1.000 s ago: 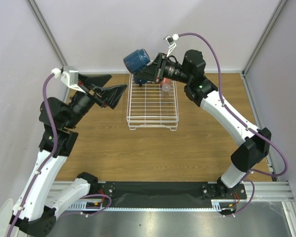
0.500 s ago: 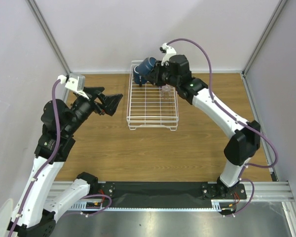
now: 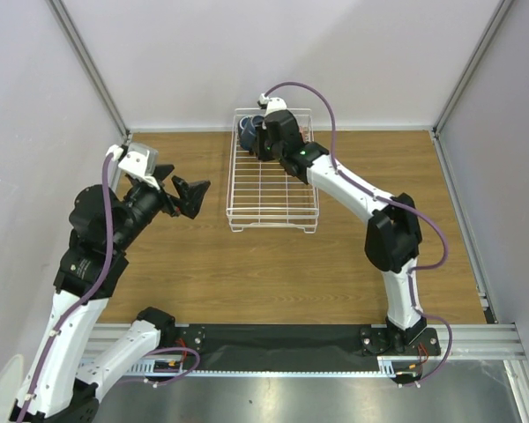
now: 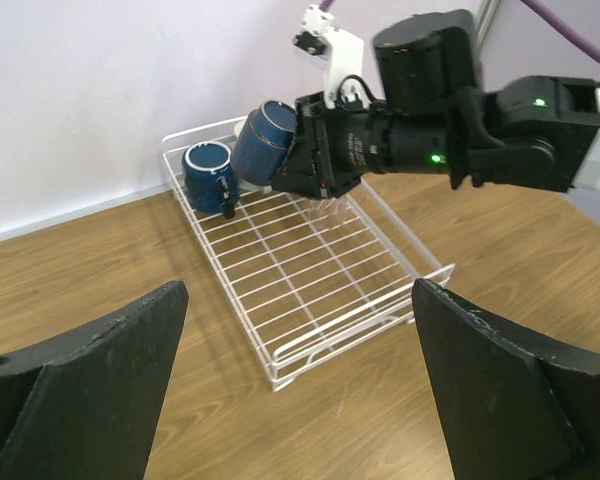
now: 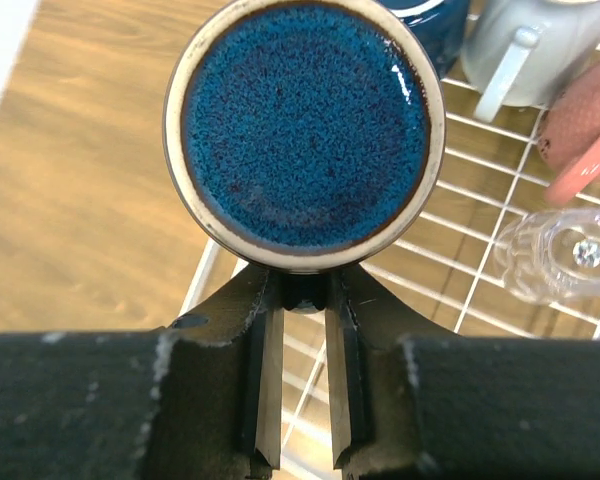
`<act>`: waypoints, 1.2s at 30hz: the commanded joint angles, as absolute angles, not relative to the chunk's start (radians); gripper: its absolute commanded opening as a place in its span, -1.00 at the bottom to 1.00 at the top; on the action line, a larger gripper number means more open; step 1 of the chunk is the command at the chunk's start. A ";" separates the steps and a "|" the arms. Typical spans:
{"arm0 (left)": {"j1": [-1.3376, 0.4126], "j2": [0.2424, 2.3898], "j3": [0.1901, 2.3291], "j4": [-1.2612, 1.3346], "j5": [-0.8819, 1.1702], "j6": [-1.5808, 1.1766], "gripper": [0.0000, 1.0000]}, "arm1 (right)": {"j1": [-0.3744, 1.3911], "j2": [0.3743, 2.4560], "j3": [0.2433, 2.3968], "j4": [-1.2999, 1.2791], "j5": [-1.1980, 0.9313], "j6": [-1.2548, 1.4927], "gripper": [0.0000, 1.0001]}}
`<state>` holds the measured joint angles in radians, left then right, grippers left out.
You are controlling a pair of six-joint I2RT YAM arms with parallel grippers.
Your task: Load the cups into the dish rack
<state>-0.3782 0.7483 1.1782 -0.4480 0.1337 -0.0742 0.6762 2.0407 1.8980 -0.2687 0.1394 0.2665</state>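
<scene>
The step in hand was the placing of the small dark blue cup (image 5: pixel 305 135). The right gripper (image 5: pixel 305 300) was clenched on that cup's handle, with the cup just beyond the jaws and one round end turned toward the wrist camera. Whether that end was the base or the mouth could not be told. From the left wrist view the cup was tilted in the grip, lifted off the grid over the far end of the dish rack (image 3: pixel 271 189).

The other four cups were already in the rack. Seen from the right wrist, the navy mug (image 4: pixel 208 175) stood beyond the jaws. The grey mug (image 5: pixel 540 50) and the pink cup (image 5: pixel 590 140) were beyond them and to the right, and the glass tumbler (image 5: pixel 560 255) lay nearer on the right.

The load looked nearly complete. The next move seemed to call for a free spot on the grid below the jaws, lowering the cup clear of the navy mug, then letting go. The tight cluster looked like the main risk.

The left gripper (image 3: pixel 187 181) hung with its jaws spread wide and nothing between them, well apart from the rack, which lay ahead of them.

The wooden table (image 3: pixel 247 273) was otherwise bare of cups. Pale walls (image 3: pixel 247 62) closed in the far side and both flanks.
</scene>
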 commanded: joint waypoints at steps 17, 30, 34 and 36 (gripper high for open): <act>-0.371 0.709 1.085 -0.425 0.078 0.103 0.99 | 0.634 2.256 2.082 -0.252 0.305 0.271 -1.00; -0.371 0.719 1.069 -0.428 0.049 0.110 1.00 | 0.623 2.278 2.060 -0.262 0.288 0.296 -1.00; -0.371 0.722 1.068 -0.416 0.055 0.104 0.99 | 0.621 2.287 2.057 -0.265 0.284 0.301 -1.00; -0.371 0.726 1.071 -0.414 0.058 0.107 0.99 | 0.621 2.287 2.052 -0.265 0.285 0.290 -1.00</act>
